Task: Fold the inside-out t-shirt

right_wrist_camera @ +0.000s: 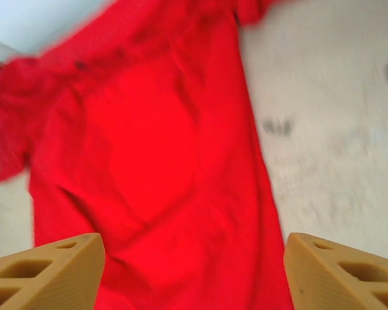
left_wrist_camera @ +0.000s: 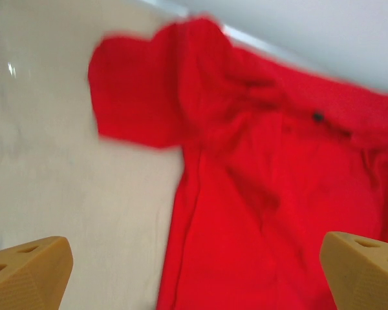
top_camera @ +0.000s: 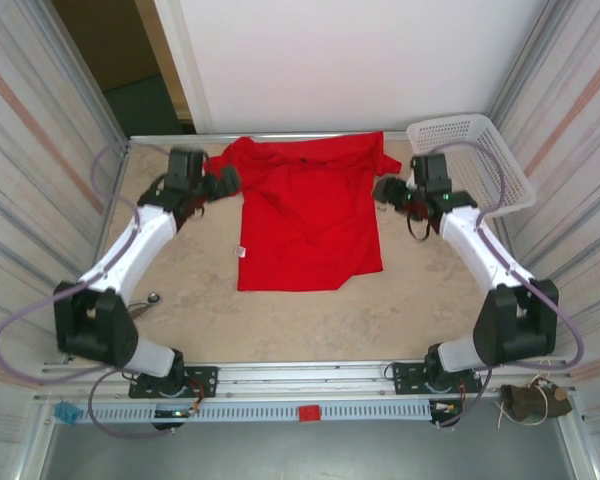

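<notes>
Top view, left to right.

Left gripper [top_camera: 223, 183]: sits at 10 o'clock of the shirt, just beside the left sleeve. On the wrist cam the tan fingertips [left_wrist_camera: 27, 271] stand wide apart, near full spread. Nothing is between them. The sleeve and shoulder lie below, and the fingertips don't touch the cloth. That view is blurred.

T-shirt [top_camera: 305, 215]: lies flat on the table [top_camera: 280, 325], centre to 12 o'clock, with the collar at the far edge and the hem toward the arms. Plain red faces up and no print is visible. There's a small dark spot at the neckline, maybe a tag. The hem corner at 5 o'clock curls slightly.

Progress, my read: the shirt is spread and roughly squared, and no fold is made yet. Sleeves, sides and the body fold are all left, so this is early in the task.

Right gripper [top_camera: 385, 190]: sits at 3 o'clock of the shirt, just beside the right sleeve and side seam. Its fingertips [right_wrist_camera: 48, 271] are apart, clearly open though looking less wide than the left, and hold nothing. The shirt body lies underneath.

White mesh basket [top_camera: 505, 170]: at 2 o'clock on the table's far right corner, apart from the shirt.
</notes>
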Robot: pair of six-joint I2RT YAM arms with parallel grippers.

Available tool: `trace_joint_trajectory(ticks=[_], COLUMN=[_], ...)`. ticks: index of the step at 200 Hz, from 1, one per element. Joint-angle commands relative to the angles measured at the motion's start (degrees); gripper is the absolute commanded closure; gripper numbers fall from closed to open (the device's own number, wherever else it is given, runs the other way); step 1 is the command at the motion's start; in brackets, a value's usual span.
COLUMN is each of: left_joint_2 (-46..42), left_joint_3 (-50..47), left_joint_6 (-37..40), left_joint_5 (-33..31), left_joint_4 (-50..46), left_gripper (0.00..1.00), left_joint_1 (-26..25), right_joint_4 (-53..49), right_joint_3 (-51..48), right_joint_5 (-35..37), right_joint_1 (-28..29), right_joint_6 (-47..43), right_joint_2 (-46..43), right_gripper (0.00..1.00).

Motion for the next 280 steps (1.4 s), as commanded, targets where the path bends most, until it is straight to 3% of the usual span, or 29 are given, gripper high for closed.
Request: trace_joint_trajectory(ticks=[1,39,75,131,163,195,226,280], left_joint_2=[-4.66,-5.84,-0.76,4.43,5.69,6.04,4.42,3.01], left_joint_3=[-10.72,-21.57,-24.20,-26.58,-27.79,-30.20,-29.56,-25.65], left_joint_6=[-7.37,-10.85,-10.39,-11.80,-13.23,-15.54,-15.72,-16.67], left_joint_5=[2.91,4.54,5.40,6.56,6.56,7.44,7.25,3.68], left_joint_4=[-2.18,0.35,3.73,8.93,10.75,14.49,14.76,6.39], left_gripper=[0.02,0.05,0.16,0.26,0.32,0.41,0.44,0.41], left_joint_1=[-3.33,-5.67,-8.03,-10.08,-11.48,-12.21,-13.65,-15.43], right_joint_4=[-2.55,0.06,2.25,4.68,5.83,5.41,3.93,2.14], right_joint_3=[-8.14,-14.79,-16.06,-16.03,-16.54,-16.91,-16.47,-15.50], right_joint_5=[2.83,1.76,1.95,1.14,-0.26,-0.97,-1.87,-2.49], right_joint_1=[1.27,2.54,4.70,5.58,6.05,5.87,4.57,3.40], right_joint_6=[0.30,1.18,1.94,3.11,3.81,3.56,3.03,2.23], right_joint_2=[-0.95,0.42,4.86,9.88,10.87,9.50,6.26,3.83], right_gripper=[0.31,0.30,0.31,0.41,0.59,1.00,1.00,1.00])
